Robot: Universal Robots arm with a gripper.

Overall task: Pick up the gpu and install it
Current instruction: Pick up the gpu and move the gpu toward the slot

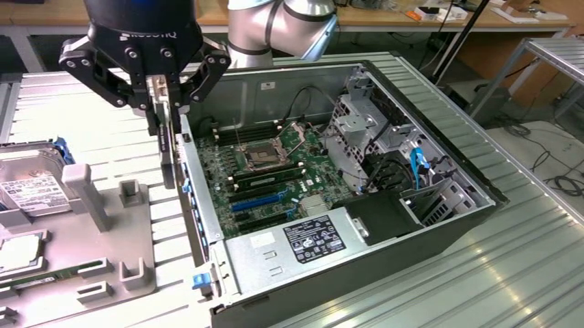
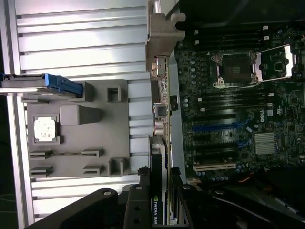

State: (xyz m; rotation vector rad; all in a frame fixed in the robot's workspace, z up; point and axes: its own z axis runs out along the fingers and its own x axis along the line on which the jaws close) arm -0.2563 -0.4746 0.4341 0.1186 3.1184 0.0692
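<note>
Overall, the work surface is a ribbed metal table [image 1: 493, 273], bright with glare. An open computer case [image 1: 365, 287] lies on its side on it. Behind the table stands a wooden bench [image 1: 365, 17], and loose cables [image 1: 556, 179] lie on the floor at the exterior view's right.

Inside the case, the motherboard [image 1: 273, 164] is exposed, with an empty processor socket and a blue expansion slot [image 1: 260, 201]. A power supply [image 1: 301, 239] with a white label sits at the near end. To the exterior view's left of the case, a grey parts fixture [image 1: 137, 225] rests on the table. It carries a silver hard drive [image 1: 27, 188] and, seen from the wrist, a processor chip [image 2: 45, 130].

The gripper [image 1: 163, 96] is pinching the gpu [image 1: 167, 147] from both sides, its black fingers pressed against the card's faces. The gpu hangs on edge below the fingers, clear of the table and fixture. It is just outside the case's near wall on the exterior view's left and is not seated in any slot.

From the wrist, the gpu [image 2: 159, 109] appears edge-on as a thin green board with small connectors. A silver bracket sits at its far end and a green-lettered label between the fingers. It runs alongside the motherboard's edge.
</note>
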